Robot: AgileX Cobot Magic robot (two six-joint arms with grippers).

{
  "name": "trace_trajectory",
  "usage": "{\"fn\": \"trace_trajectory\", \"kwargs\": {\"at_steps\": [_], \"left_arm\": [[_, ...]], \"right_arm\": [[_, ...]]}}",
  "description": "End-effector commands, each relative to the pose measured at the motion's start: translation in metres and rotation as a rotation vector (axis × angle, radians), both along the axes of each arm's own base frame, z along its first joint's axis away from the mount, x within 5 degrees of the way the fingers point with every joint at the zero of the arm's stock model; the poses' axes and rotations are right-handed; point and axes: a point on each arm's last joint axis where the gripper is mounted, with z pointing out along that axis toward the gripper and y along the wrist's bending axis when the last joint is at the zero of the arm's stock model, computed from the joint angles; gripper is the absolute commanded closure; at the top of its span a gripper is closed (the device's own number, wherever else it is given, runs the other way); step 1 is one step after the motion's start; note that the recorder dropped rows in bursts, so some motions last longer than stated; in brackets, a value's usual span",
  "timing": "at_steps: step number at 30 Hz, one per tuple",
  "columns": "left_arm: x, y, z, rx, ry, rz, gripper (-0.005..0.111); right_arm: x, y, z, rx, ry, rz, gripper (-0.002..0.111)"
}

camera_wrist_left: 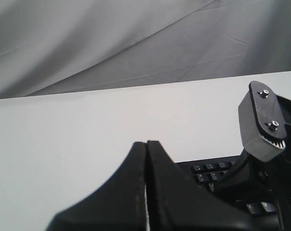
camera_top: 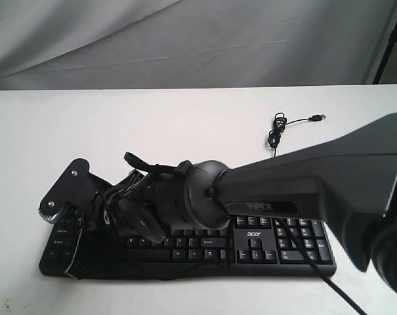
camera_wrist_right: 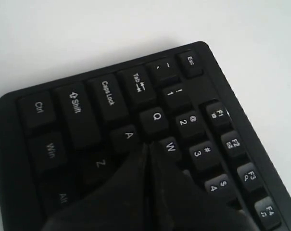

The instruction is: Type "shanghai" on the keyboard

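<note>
The black keyboard (camera_top: 264, 248) lies along the front of the white table (camera_top: 152, 125). My right arm reaches across it from the right to its left end. There my right gripper (camera_top: 79, 244) is shut and empty. In the right wrist view its tips (camera_wrist_right: 147, 144) rest at the gap between the A key (camera_wrist_right: 128, 136) and the W key (camera_wrist_right: 170, 147), and they hide the keys under the fingers. My left gripper (camera_wrist_left: 146, 143) is shut and empty, over bare table beside the keyboard's corner (camera_wrist_left: 210, 168). It does not show in the exterior view.
The keyboard's thin USB cable (camera_top: 280, 125) lies coiled on the table behind it. A black cable from the arm (camera_top: 310, 259) crosses the number pad. The right wrist's camera block (camera_wrist_left: 263, 120) stands above the keyboard's left end. A grey curtain (camera_top: 185, 39) backs the table.
</note>
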Motion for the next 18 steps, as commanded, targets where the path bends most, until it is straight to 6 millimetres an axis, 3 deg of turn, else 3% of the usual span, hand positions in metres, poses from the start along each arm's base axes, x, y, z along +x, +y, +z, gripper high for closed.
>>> {"fn": "trace_trajectory", "kwargs": {"at_steps": [1,9,14,18], "left_arm": [[0.000,0.000,-0.001,0.001,-0.005,-0.003,0.107],[0.000,0.000,-0.001,0.001,-0.005,-0.003,0.107],[0.000,0.000,-0.001,0.001,-0.005,-0.003,0.107],[0.000,0.000,-0.001,0.001,-0.005,-0.003,0.107]], "right_arm": [[0.001,0.001,0.005,-0.004,-0.024,0.020,0.108],[0.004,-0.005,0.042,0.035,-0.064,0.014,0.108],[0.004,-0.035,0.061,0.032,-0.020,-0.063,0.108],[-0.009,-0.065,0.067,0.021,0.008,-0.095,0.108]]}}
